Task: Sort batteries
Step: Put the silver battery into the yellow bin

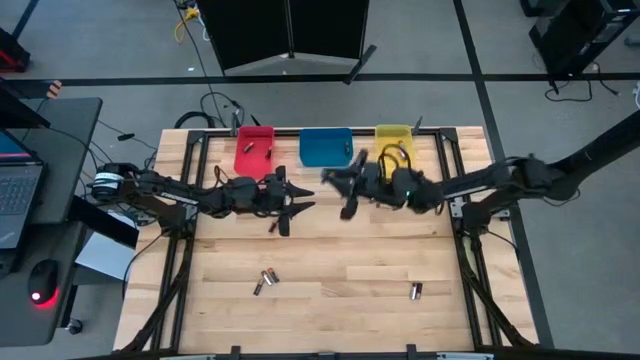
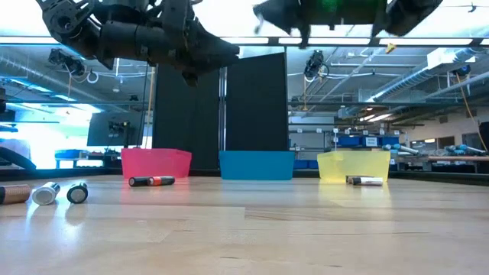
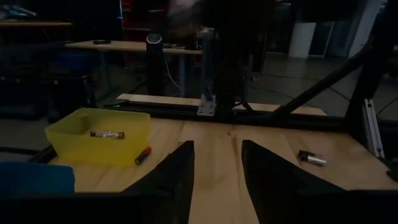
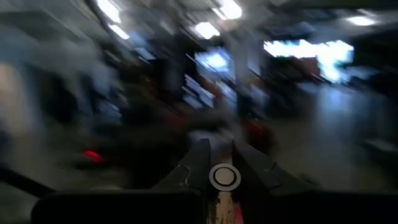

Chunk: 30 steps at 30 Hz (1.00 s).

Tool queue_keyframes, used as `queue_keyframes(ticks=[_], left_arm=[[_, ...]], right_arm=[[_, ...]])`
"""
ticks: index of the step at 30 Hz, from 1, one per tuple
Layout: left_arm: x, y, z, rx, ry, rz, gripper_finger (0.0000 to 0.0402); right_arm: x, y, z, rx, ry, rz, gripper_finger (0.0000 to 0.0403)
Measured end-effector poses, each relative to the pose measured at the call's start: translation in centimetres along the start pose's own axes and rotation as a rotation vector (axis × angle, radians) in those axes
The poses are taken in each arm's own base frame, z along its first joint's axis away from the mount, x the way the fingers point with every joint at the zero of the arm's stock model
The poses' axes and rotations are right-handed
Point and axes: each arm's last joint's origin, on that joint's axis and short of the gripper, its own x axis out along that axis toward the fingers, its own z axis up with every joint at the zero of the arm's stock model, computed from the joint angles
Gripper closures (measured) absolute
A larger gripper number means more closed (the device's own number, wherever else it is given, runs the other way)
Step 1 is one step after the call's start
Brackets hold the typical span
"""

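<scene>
My right gripper (image 1: 347,205) hangs in the air in front of the blue bin (image 1: 326,147), shut on one battery (image 4: 224,178) whose silvery end faces the wrist camera. My left gripper (image 1: 298,202) hovers open near the red bin (image 1: 254,150), holding nothing; its wrist view looks past the open fingers (image 3: 217,149). A loose battery (image 1: 272,228) lies on the table just below it. Other batteries lie flat at the near left (image 1: 266,281) and near right (image 1: 416,291). Cells also rest in the red bin (image 1: 268,150) and the yellow bin (image 3: 107,134). My right gripper pinches the battery between its two fingers (image 4: 196,165), which lie along the cell. One round silvery end (image 4: 224,177) shows between the fingertips, and a reddish stretch of the body (image 4: 235,214) runs back between the fingers. The battery is lifted clear of the table.
The red, blue and yellow (image 1: 394,140) bins stand in a row along the table's far edge. One battery (image 3: 143,155) lies beside the yellow bin, another (image 3: 310,158) farther along the table. Bare wood fills the table's middle and near part. A laptop desk stands left of the table.
</scene>
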Motion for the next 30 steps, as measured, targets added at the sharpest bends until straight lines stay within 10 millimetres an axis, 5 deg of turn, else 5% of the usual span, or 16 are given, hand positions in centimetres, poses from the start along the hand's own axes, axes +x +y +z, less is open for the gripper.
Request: queue_keyframes(ticks=[5,12,21,30], left_arm=[[0.0,0.0,-0.4,0.008,0.039,0.002,0.0259],[0.0,0.0,-0.4,0.009,0.041,0.002,0.0259],[0.0,0.7,-0.3,0.007,0.04,0.025,0.0259],[0.0,1.1,-0.4,0.003,0.045,0.036,0.0259]], right_arm=[[-2.0,-4.9,1.7,-0.036,0.226,-0.246,0.0344],[-4.9,-12.6,1.6,0.056,0.475,-0.538,0.0344],[-6.7,-20.2,-1.1,0.2,0.681,-0.679,0.0344],[-7.4,-24.1,-5.7,0.302,0.868,-0.764,0.0344]])
